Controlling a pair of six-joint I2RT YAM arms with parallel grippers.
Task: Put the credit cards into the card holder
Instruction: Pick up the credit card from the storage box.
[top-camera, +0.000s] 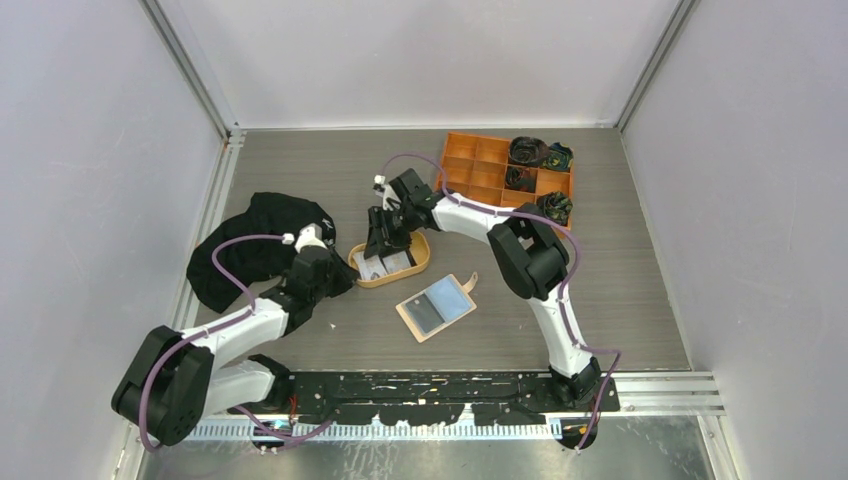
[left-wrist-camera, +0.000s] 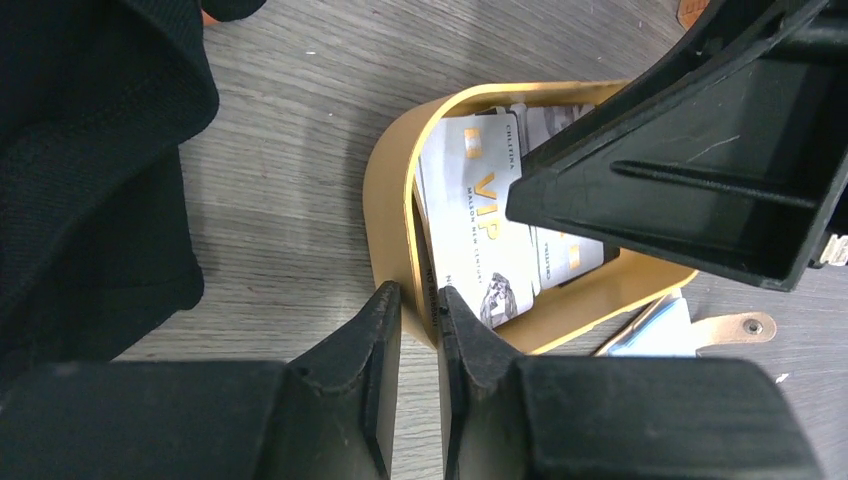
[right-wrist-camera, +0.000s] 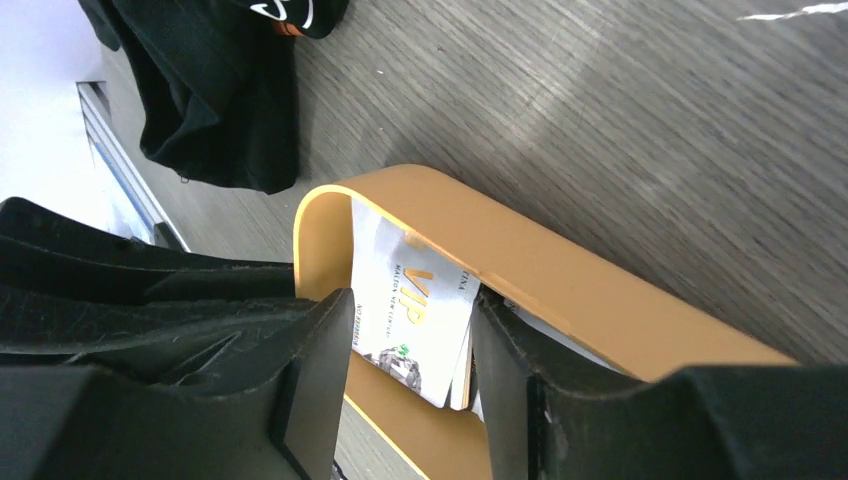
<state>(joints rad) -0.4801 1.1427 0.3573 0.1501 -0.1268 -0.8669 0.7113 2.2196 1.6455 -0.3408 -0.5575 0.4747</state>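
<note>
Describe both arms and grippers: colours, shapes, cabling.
The left arm and right arm match: white links, black joint housings, a purple cable looping along each. The left gripper and right gripper are matte black, with two wedge-shaped fingers, hollow ribbed backs.

Bright, even overhead light casts soft shadows and a pale sheen on the table (right-wrist-camera: 600, 110).

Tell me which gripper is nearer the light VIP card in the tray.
Right. The right gripper straddles the VIP card, a finger on each side. The left gripper pinches the end rim of the oval tray, just beside the card.
</note>
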